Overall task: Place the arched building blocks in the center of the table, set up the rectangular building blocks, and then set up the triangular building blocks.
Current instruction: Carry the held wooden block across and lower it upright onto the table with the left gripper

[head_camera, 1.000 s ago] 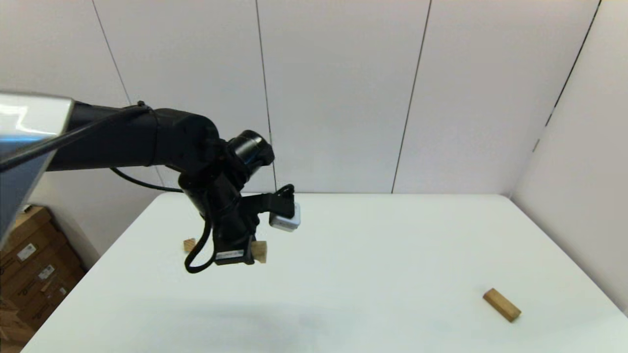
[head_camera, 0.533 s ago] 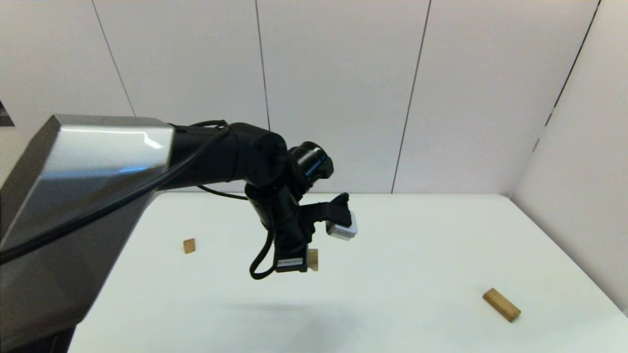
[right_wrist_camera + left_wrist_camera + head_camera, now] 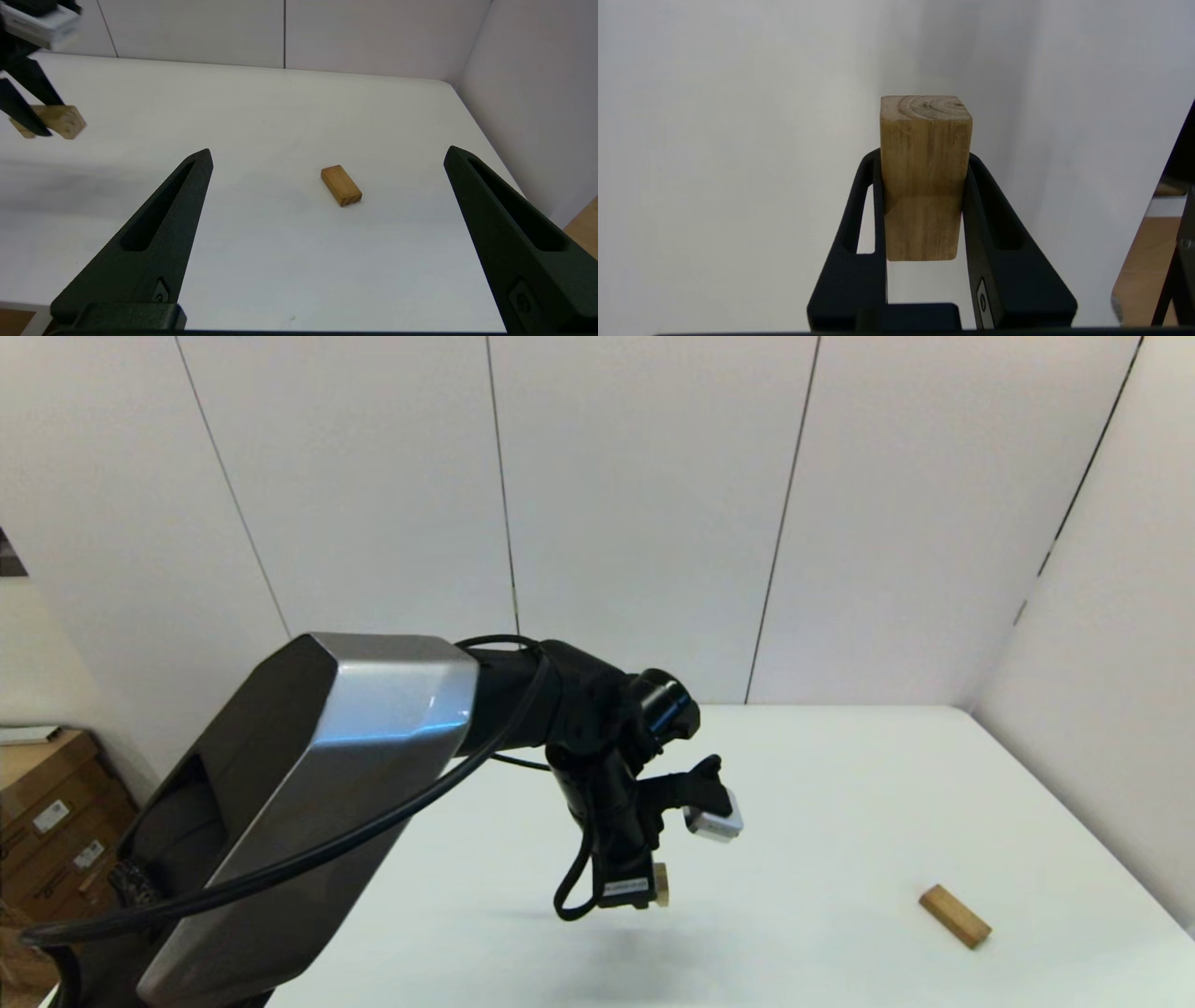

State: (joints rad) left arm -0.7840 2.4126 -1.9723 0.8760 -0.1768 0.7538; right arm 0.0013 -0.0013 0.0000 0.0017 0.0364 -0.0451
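Note:
My left gripper [image 3: 646, 894] is shut on the arched block [image 3: 661, 885], a chunky light-wood piece, and holds it well above the middle of the white table [image 3: 840, 784]. In the left wrist view the arched block [image 3: 925, 121] sits clamped between both black fingers [image 3: 871, 196]. From the right wrist view I see the same block [image 3: 60, 120] at the far left. The rectangular block [image 3: 954, 916] lies flat near the front right, and it also lies ahead of my open, empty right gripper [image 3: 329, 150] as a tan bar [image 3: 341, 185]. The triangular block is hidden.
My left arm's large silver and black shell [image 3: 355, 756] covers the table's left side in the head view. Cardboard boxes [image 3: 47, 840] stand on the floor to the left. Walls close in behind and to the right of the table.
My left arm has swung right and lower with the arched block, from the table's left side to near its middle. The arm now covers the triangular block on the left.

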